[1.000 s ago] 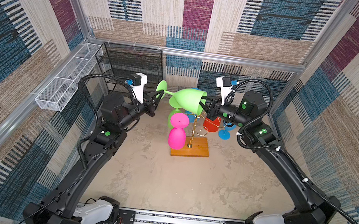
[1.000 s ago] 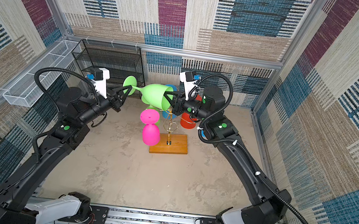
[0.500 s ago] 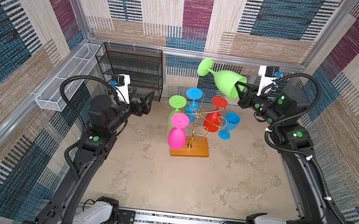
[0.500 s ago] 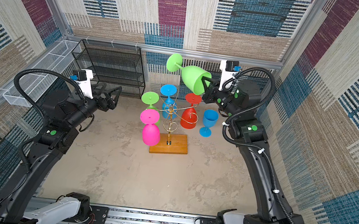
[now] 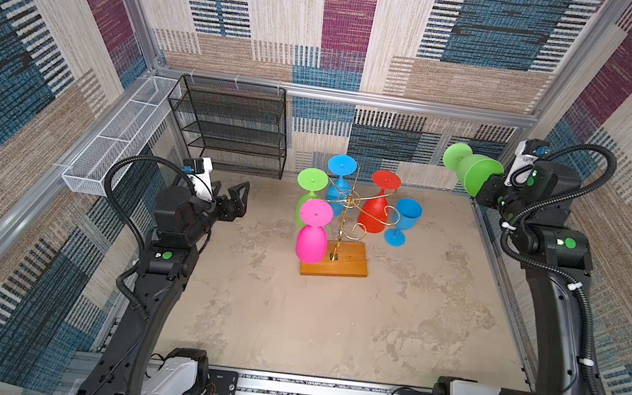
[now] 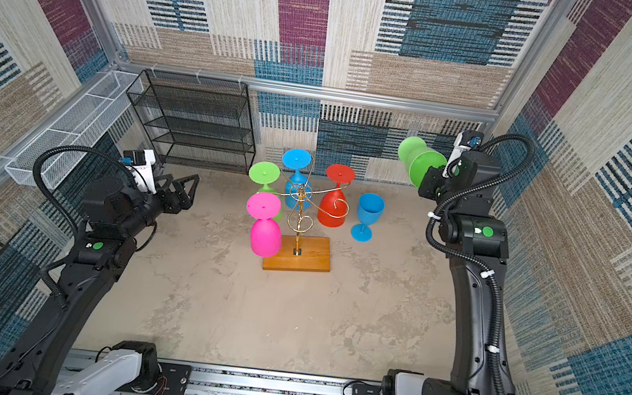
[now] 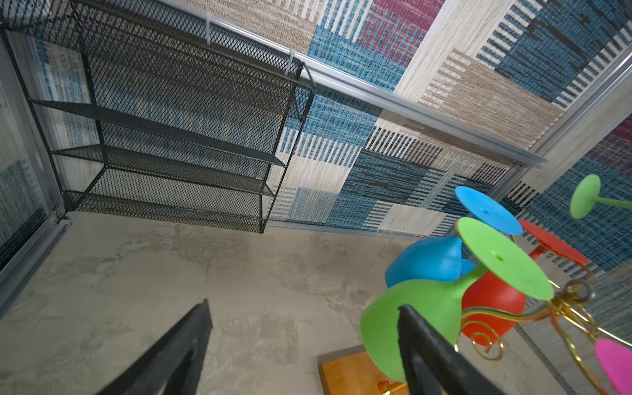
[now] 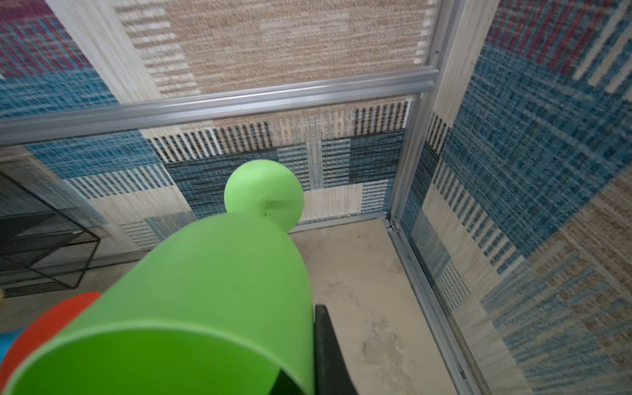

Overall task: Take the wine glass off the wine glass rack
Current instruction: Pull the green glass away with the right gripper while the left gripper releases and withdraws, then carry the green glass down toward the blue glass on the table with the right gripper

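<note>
I am pinching the bowl's thin rim wall of the lime-green wine glass [image 5: 467, 171] in my right gripper [image 5: 485, 186]. The smooth, matte, plastic-looking glass is lying sideways, raised well clear to the right of the wine glass rack [image 5: 346, 215], probably to keep its foot off the curled gold wire. My left gripper [image 5: 228, 194] is hanging spread and empty to the rack's left.

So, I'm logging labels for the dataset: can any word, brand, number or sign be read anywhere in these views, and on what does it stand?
No text can be read.
Green round sticker on the left arm: plain dot; the white mark beside it is too small to read.
Green round sticker on the right arm: the same.
Raised green wine glass, wine glass rack, black mesh shelf unit: no print shows.
</note>
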Controlling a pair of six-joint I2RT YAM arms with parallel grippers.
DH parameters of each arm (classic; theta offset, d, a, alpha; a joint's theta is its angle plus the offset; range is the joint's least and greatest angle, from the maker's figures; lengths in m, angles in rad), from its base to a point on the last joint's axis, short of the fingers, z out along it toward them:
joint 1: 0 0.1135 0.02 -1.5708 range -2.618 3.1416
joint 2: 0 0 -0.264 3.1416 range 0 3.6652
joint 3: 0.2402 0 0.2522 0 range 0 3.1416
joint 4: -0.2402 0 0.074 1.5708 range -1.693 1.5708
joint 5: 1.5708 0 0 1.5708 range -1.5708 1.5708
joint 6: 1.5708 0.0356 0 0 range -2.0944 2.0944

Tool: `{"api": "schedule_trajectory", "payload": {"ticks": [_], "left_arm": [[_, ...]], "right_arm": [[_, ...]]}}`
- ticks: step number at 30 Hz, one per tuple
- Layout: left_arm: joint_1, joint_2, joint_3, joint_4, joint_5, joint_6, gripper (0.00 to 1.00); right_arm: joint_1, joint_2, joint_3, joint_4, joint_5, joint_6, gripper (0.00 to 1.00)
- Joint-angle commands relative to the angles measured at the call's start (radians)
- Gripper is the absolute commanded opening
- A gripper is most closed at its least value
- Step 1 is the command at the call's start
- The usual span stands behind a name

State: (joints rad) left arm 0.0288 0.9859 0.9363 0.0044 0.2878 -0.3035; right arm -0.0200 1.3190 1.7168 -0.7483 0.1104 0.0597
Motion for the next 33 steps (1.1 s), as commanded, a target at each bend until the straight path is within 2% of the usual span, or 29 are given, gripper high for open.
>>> {"api": "schedule_trajectory", "payload": {"ticks": [1, 5, 10, 21, 33], "left_arm": [[0.007, -0.003, -0.007, 0.047, 0.001, 0.013, 0.86], [0.011, -0.010, -0.011, 0.031, 0.002, 0.021, 0.86], [0.011, -0.029, -0.025, 0.022, 0.000, 0.027, 0.85], [0.011, -0.030, -0.030, 0.032, 0.010, 0.009, 0.85], [0.011, -0.027, -0.039, 0.044, 0.011, -0.003, 0.85]], "right_arm": [[-0.017, 0.030, 0.027, -0.077, 0.076, -0.042, 0.00], [-0.017, 0.094, 0.037, -0.151, 0.098, -0.058, 0.00], [-0.017, 0.103, -0.029, -0.158, 0.111, -0.049, 0.00], [-0.016, -0.044, -0.214, -0.131, 0.028, -0.008, 0.00], [-0.017, -0.056, -0.441, -0.069, 0.073, 0.012, 0.00]]}}
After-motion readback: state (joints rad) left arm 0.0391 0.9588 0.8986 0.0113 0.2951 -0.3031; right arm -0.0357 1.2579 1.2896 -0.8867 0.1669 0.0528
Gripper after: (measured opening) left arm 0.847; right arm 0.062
